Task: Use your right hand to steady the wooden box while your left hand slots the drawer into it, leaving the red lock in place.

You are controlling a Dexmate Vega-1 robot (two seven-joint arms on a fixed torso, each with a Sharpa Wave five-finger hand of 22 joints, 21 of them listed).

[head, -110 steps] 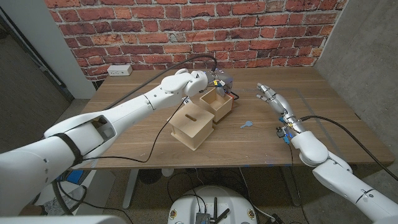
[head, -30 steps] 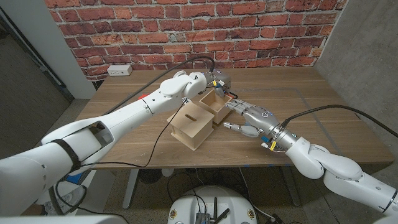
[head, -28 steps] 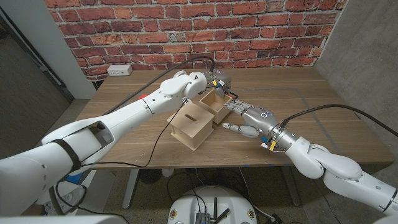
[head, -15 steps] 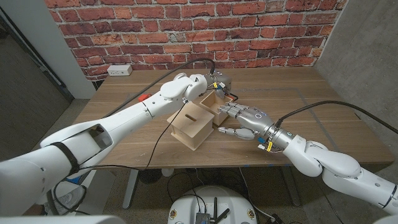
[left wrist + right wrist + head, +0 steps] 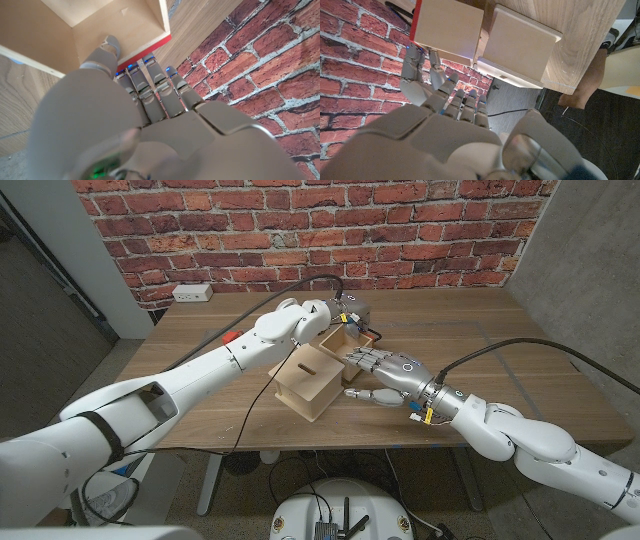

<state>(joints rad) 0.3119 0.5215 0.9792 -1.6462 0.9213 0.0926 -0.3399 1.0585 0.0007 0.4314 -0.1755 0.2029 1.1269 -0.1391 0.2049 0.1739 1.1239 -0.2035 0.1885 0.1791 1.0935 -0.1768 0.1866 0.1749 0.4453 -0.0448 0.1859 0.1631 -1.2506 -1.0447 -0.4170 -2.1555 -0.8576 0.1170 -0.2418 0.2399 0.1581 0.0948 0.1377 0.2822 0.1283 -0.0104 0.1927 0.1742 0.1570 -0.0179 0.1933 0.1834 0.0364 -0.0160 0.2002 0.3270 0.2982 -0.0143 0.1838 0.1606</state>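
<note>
A: Box standing on table; drawer just behind it, touching. Right hand arriving from far right, fingers spread, holding nothing.

B: Left hand gripping drawer's far rim. Bracing looks imminent.

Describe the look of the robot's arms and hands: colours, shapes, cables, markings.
Both arms are glossy white, rounded shells. The left arm has a black band near the shoulder and a thin black cable hanging along it. The right arm carries a black cable looping from the wrist, with small yellow and blue tags there. The left hand and right hand are silver-grey with jointed metal fingers.
</note>
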